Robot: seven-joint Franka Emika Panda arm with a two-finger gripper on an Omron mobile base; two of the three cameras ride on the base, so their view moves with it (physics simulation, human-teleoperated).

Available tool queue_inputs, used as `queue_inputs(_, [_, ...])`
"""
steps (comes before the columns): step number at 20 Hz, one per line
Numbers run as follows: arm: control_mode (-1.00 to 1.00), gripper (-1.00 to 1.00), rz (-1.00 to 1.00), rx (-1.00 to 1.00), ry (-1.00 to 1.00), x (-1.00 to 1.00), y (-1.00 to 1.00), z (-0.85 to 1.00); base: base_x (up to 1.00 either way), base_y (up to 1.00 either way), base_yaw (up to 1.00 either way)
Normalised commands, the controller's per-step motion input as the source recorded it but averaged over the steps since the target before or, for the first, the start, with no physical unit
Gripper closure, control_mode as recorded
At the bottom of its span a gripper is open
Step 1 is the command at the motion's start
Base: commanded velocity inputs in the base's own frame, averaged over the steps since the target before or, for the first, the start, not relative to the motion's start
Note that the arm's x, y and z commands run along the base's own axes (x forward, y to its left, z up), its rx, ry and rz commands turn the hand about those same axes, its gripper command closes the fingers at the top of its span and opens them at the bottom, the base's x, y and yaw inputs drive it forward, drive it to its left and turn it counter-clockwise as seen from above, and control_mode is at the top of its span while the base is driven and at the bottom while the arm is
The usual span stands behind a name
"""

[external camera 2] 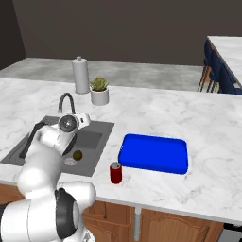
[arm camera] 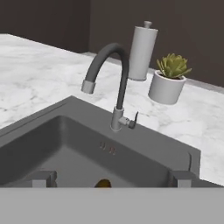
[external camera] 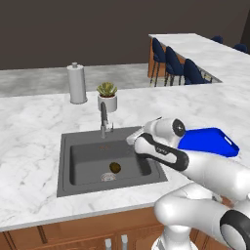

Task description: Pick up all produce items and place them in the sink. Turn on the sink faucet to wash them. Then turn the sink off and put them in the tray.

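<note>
The gripper (arm camera: 111, 178) stands fully open and holds nothing; its two grey fingertips (arm camera: 41, 178) are wide apart, low over the sink (external camera: 66, 161), and they look toward the back rim. Between them, at the bottom of the hand view, a small piece of the produce item (arm camera: 103, 183) is visible. From the base cameras this brown-olive lump lies on the floor of the basin, just beside the round metal drain (external camera: 108, 176), so the first part of the task seems done. It looks small, light and firm with a rounded skin, so I think it can roll or slip from flat fingers; a grip across its short middle, from above, seems safest, and not too hard, because it may bruise. The next thing to handle is probably the sink faucet (arm camera: 114, 83). It is a stiff metal gooseneck, and its small side lever (arm camera: 135, 119) sticks out to the right of the base in the hand view. The lever is thin and smooth, so pushing it with one finger may work better than pinching. The tray (external camera 2: 153, 153) waits on the counter, close beside the sink, with a red can (external camera 2: 116, 172) near its front corner.
</note>
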Motion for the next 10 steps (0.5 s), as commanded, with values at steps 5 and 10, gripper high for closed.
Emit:
queue_inputs(5, [-1.0, -1.0, 0.11, 0.07, -0.05, 0.35, -0.03, -0.19, 0.0, 0.0, 0.0])
queue_inputs(10, [-1.0, -1.0, 0.16, 0.02, -0.14, 0.16, 0.0, -0.28, 0.0, 0.0, 0.0])
